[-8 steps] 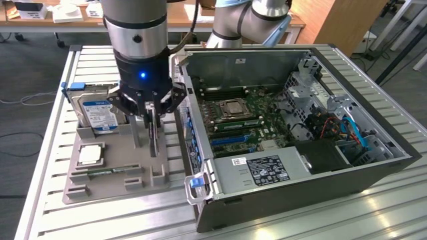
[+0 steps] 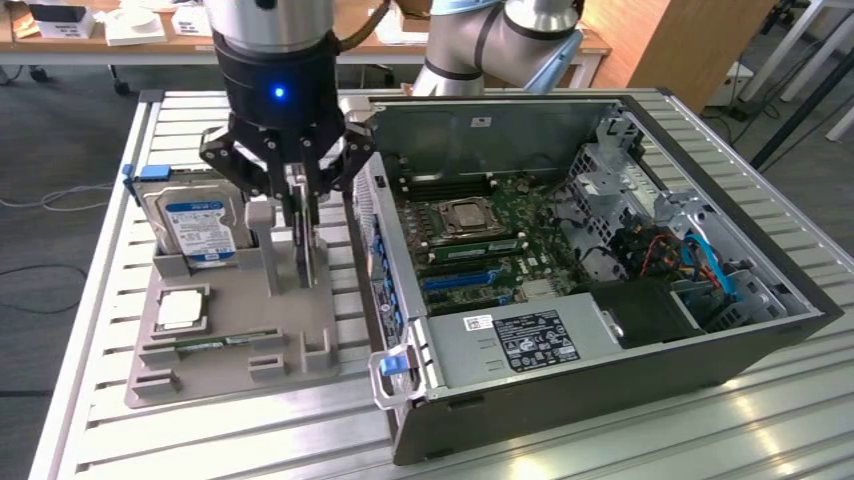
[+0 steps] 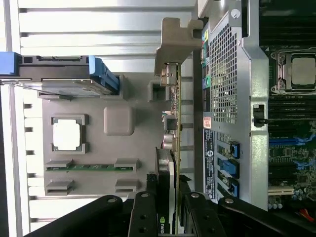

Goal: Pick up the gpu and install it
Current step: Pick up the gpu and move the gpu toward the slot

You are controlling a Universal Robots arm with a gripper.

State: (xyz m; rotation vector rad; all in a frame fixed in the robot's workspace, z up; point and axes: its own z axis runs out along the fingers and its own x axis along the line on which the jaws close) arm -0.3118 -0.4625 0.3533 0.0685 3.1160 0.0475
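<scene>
Gpu [image 2: 306, 240] stands on edge in gripper [image 2: 304, 192], long axis alongside case [image 2: 574, 405]

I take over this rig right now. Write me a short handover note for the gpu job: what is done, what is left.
Gripper: closed on the gpu's top edge, holding it.
Gpu: held on edge above its holder on the gray tray, beside the hard drive.
Computer case: open, blue slots empty.
Done: approach and pick-up.
Left: install.
</scene>
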